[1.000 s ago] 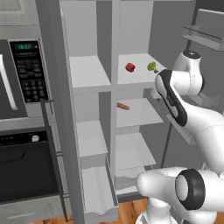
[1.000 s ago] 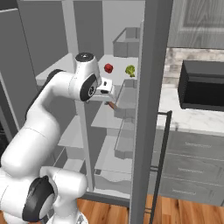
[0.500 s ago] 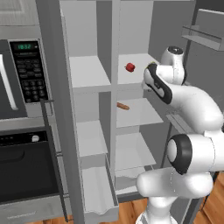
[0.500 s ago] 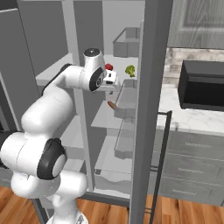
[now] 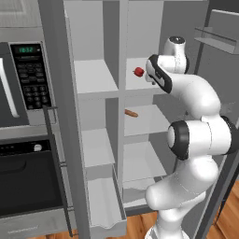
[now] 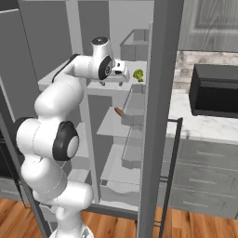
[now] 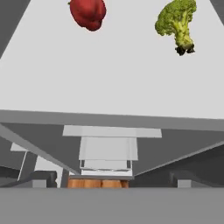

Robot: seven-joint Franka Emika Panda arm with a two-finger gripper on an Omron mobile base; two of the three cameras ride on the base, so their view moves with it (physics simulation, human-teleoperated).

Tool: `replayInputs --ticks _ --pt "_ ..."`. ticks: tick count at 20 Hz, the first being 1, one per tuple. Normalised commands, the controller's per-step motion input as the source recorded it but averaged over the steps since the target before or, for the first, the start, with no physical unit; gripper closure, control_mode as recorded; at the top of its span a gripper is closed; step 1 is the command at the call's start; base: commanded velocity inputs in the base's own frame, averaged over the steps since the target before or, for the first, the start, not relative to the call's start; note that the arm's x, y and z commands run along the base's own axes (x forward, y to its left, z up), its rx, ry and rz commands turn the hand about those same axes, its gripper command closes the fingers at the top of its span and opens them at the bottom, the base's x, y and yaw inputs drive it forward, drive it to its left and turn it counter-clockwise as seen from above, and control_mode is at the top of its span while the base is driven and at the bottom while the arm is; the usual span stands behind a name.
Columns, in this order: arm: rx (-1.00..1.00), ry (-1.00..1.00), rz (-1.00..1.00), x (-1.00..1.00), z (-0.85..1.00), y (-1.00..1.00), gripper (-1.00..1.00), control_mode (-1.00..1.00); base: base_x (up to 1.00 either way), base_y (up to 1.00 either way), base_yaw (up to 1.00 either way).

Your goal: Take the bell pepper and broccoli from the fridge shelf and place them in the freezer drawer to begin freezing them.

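The red bell pepper (image 5: 138,72) and the yellow-green broccoli (image 6: 138,75) lie apart on the white fridge shelf (image 5: 140,87), at the top of the wider column. In the hand view the bell pepper (image 7: 89,13) is upper left and the broccoli (image 7: 177,24) upper right, with the bare fridge shelf (image 7: 109,74) below them. My gripper (image 6: 122,76) hovers at the shelf's front edge, short of both vegetables. It is open, with nothing between its fingers. The freezer drawer (image 5: 105,205) stands pulled out at the bottom of the narrow column.
A brown stick-shaped food (image 5: 131,113) lies on the shelf below. A microwave (image 5: 28,79) and an oven (image 5: 28,186) stand left of the fridge. The open fridge door with its bins (image 5: 219,41) is at the right, and a post (image 6: 155,116) is close to the arm.
The arm has swung up and in, bringing the hand level with the top shelf and closer to the vegetables. The hand now covers the broccoli in the left base view. The jaws stay open.
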Motion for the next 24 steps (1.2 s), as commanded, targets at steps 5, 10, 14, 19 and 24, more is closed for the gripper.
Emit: replayInputs --ticks 5,10,14,19,24 --pt "0.00 -0.14 0.00 0.47 0.00 -0.13 -1.00 -1.00 0.00 0.00 0.00" --pt "0.00 -0.25 0.00 0.42 0.00 -0.19 -1.00 -1.00 0.00 0.00 0.00" --pt "-0.01 -0.11 0.00 0.48 0.00 -0.29 -1.00 -1.00 0.00 0.00 0.00" --pt "-0.03 0.00 -0.06 0.34 -0.02 -0.30 -1.00 -1.00 0.00 0.00 0.00" --pt "-0.01 0.00 -0.06 0.42 -0.02 -0.34 -1.00 -1.00 0.00 0.00 0.00"
